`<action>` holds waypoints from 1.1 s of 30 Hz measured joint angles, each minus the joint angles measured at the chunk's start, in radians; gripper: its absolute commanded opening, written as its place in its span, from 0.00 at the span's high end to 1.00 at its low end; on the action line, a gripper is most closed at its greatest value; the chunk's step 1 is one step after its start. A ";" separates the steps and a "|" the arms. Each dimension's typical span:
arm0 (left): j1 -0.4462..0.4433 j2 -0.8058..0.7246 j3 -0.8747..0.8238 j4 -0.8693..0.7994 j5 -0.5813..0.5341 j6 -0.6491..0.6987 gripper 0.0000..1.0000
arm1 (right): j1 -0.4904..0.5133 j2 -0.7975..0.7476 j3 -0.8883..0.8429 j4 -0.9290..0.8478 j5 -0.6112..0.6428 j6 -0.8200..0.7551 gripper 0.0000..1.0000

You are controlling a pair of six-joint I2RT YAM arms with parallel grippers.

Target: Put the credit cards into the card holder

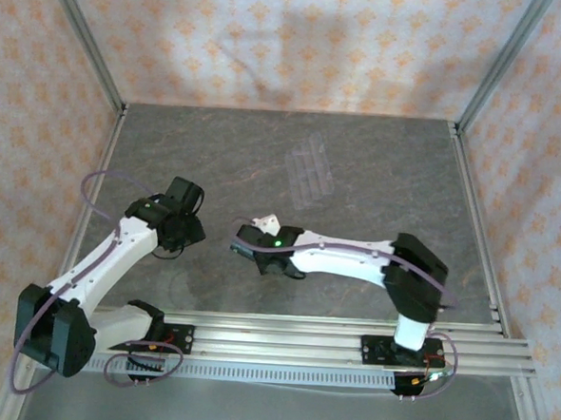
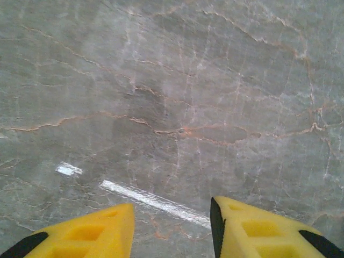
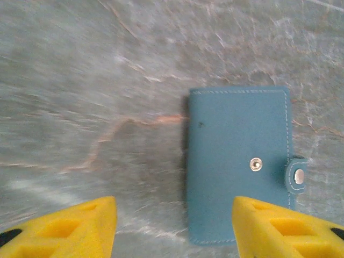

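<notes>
The card holder (image 3: 239, 161) is a teal wallet lying flat and closed on the grey marbled table, with a pale stud (image 3: 257, 164) at its centre and a snap tab (image 3: 297, 176) on its right edge. My right gripper (image 3: 174, 215) hovers open just above it. One yellow finger (image 3: 279, 226) stands over the wallet's near right corner, and the other finger (image 3: 75, 228) stands over bare table. In the top view this gripper (image 1: 252, 244) is at mid-table. My left gripper (image 2: 172, 215) is open over bare table, and in the top view (image 1: 182, 225) it is to the left. The credit cards are out of view.
A clear ridged plastic tray (image 1: 310, 170) lies toward the back middle of the table. Aluminium rails (image 1: 349, 333) run along the near edge by the arm bases. Metal frame posts (image 1: 90, 56) and patterned walls close in the sides and back.
</notes>
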 measured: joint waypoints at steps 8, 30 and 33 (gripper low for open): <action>-0.225 0.195 0.169 0.064 0.069 0.074 0.69 | -0.161 -0.120 -0.068 0.011 -0.061 -0.034 0.60; -0.378 0.602 0.324 0.279 0.216 0.075 0.73 | -0.257 -0.009 -0.151 -0.019 -0.139 -0.075 0.75; -0.379 0.612 0.324 0.292 0.220 0.075 0.74 | -0.257 -0.009 -0.151 -0.025 -0.125 -0.075 0.74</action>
